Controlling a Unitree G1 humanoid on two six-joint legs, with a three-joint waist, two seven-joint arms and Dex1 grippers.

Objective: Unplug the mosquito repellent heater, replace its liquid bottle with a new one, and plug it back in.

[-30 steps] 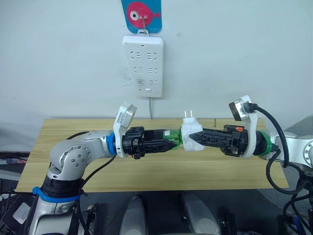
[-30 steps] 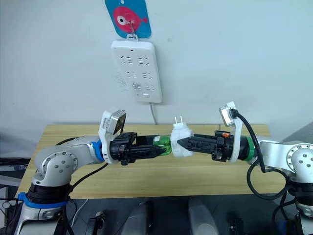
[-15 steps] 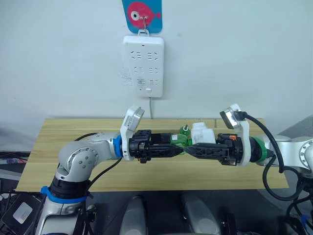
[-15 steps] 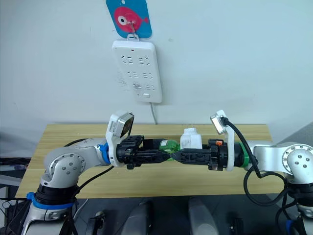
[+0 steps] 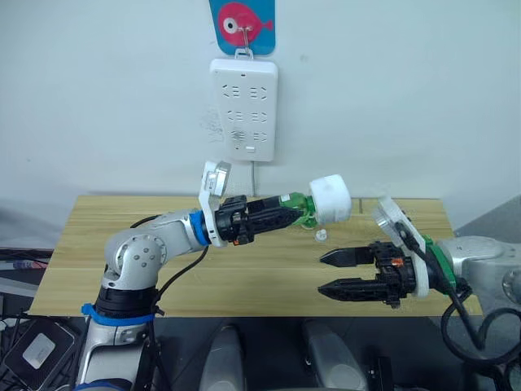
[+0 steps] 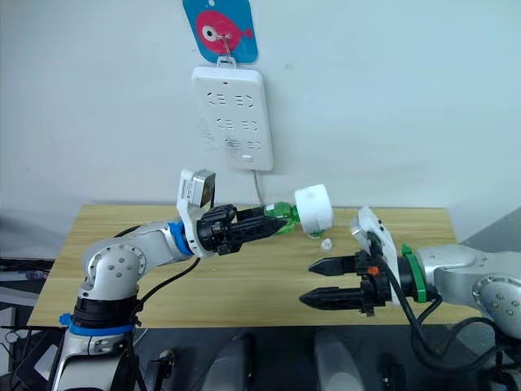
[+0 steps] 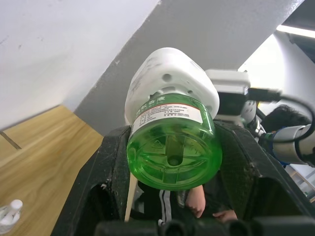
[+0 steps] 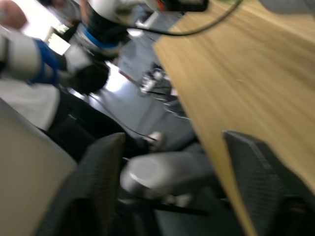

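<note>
Heater is unplugged: the small white rounded plastic mosquito repellent heater (image 5: 330, 198) is in the air above the light wooden table (image 5: 106, 252), screwed onto a translucent green liquid bottle (image 5: 296, 207). Our left gripper (image 5: 281, 215) is pinching that bottle by its body, fingers clamped on either side of it; the left wrist view shows the green base (image 7: 172, 150) wedged between them with the white unit beyond. We judge bottle and heater to be joined, but can't tell from here whether this is the old bottle or the new one.

Our right gripper (image 5: 339, 273) hangs lower and nearer us, well apart from the heater, holding nothing, with its two black fingers (image 5: 335, 257) spread.

A small white plastic cap (image 5: 320, 236) lies on the table just below the heater, possibly from a bottle, too small to say.

The long white multi-socket power strip (image 5: 243, 108) hangs on the wall under a blue card with a pink fish (image 5: 240, 17), sockets free.

Left to do, as we read it: confirm the swap, then bring the prongs up to the strip and push in
</note>
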